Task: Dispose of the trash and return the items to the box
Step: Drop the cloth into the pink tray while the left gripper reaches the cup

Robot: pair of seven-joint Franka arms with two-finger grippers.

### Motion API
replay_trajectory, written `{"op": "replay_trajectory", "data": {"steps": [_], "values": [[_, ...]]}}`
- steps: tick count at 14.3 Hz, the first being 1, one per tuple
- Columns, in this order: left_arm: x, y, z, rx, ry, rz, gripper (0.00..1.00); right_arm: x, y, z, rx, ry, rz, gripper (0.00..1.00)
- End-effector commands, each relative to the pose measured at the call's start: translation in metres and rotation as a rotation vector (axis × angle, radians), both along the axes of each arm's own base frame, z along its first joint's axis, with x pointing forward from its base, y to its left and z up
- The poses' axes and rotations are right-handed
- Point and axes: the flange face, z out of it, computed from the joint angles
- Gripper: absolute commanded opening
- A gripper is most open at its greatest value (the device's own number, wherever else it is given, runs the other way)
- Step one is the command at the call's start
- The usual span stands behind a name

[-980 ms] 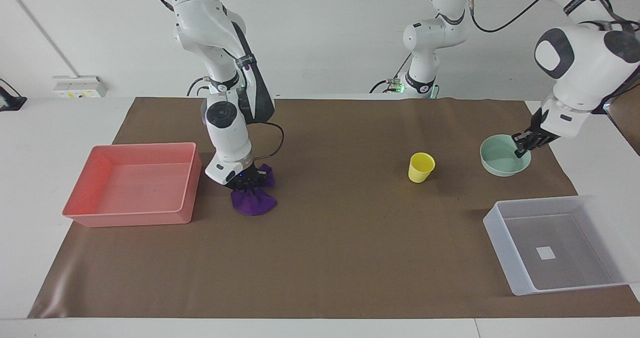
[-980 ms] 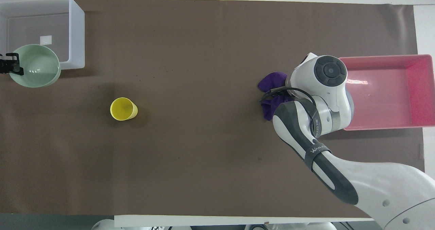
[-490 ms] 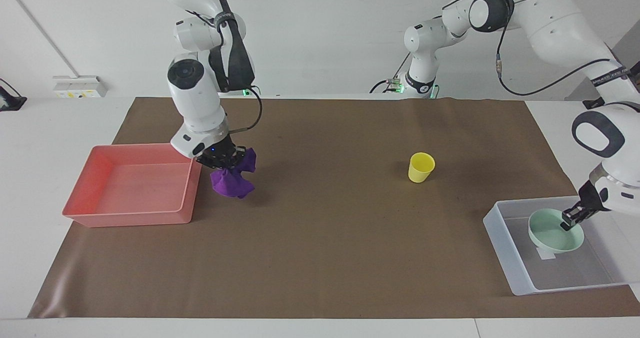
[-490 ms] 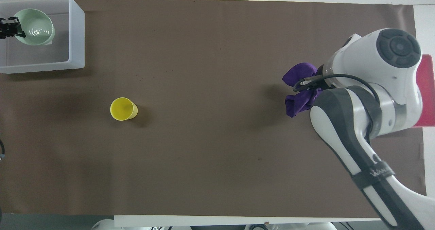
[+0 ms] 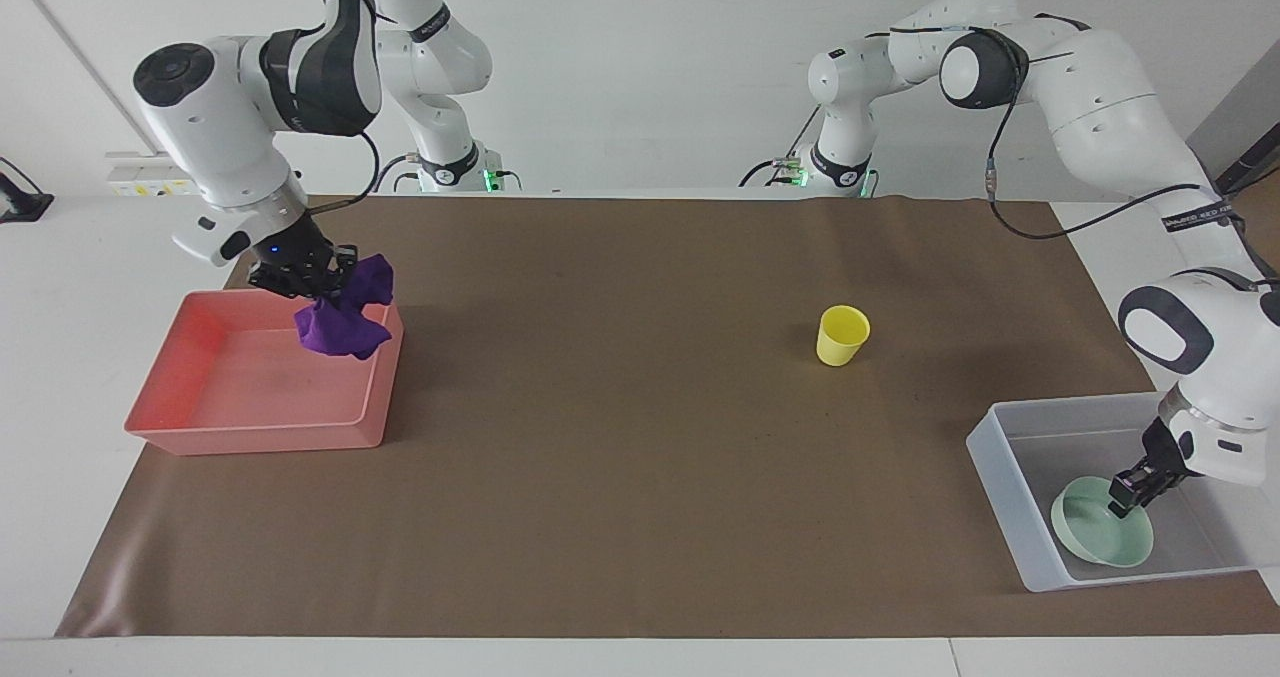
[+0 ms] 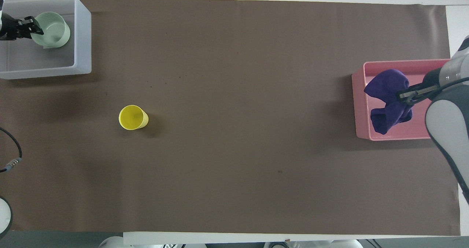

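Note:
My right gripper (image 5: 318, 279) is shut on the purple rag (image 5: 345, 312) and holds it in the air over the pink tray (image 5: 250, 427). In the overhead view the rag (image 6: 388, 99) hangs from the right gripper (image 6: 405, 95) over the tray's end (image 6: 361, 105) nearest the table's middle. My left gripper (image 5: 1130, 487) is opening at the rim of the mint-green bowl (image 5: 1095, 537), tilted low inside the translucent box (image 5: 1000, 467). The overhead view shows the same left gripper (image 6: 31, 23), bowl (image 6: 53, 30) and box (image 6: 82, 35). The yellow cup (image 5: 842, 335) stands upright on the mat (image 6: 132, 117).
A brown mat (image 5: 640, 477) covers the table. The pink tray sits at the right arm's end and the translucent box at the left arm's end. The cup stands nearer to the robots than the box.
My right gripper lifted the rag off the mat and carried it over the pink tray. My left gripper carried the bowl from the mat into the translucent box and lowered it.

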Motion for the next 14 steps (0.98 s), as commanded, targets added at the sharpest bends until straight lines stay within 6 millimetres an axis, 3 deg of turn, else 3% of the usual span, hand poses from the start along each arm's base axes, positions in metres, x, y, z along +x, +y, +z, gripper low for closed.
{"op": "replay_trajectory", "data": {"steps": [1,3,5,6,8,10,11,12,14], "values": [[-0.019,-0.016,0.081,0.114,0.012,-0.046,1.00,-0.002,-0.032,-0.031,-0.033,-0.024,0.061,0.00],[-0.073,-0.030,0.110,0.107,0.158,-0.048,1.00,0.000,-0.045,-0.060,-0.039,-0.048,0.099,0.01],[-0.146,-0.047,0.119,0.103,0.235,-0.062,1.00,0.000,-0.057,-0.084,-0.033,-0.021,0.084,0.02],[-0.179,-0.069,0.121,0.108,0.254,-0.090,1.00,0.002,-0.058,-0.092,-0.035,-0.028,0.083,0.03],[-0.226,-0.139,0.112,0.122,0.297,-0.157,1.00,-0.002,-0.057,-0.110,-0.039,-0.049,0.086,0.08],[-0.253,-0.198,0.091,0.125,0.295,-0.191,1.00,-0.005,-0.054,-0.117,-0.040,-0.058,0.090,0.15],[-0.259,-0.208,0.085,0.094,0.289,-0.198,1.00,-0.004,-0.054,-0.115,-0.038,-0.049,0.091,0.42],[-0.265,-0.222,0.077,0.053,0.299,-0.206,1.00,-0.003,-0.052,-0.113,-0.039,-0.052,0.097,0.61],[-0.268,-0.243,0.067,0.041,0.281,-0.234,1.00,-0.001,-0.048,-0.111,-0.039,-0.051,0.103,0.80]]}}
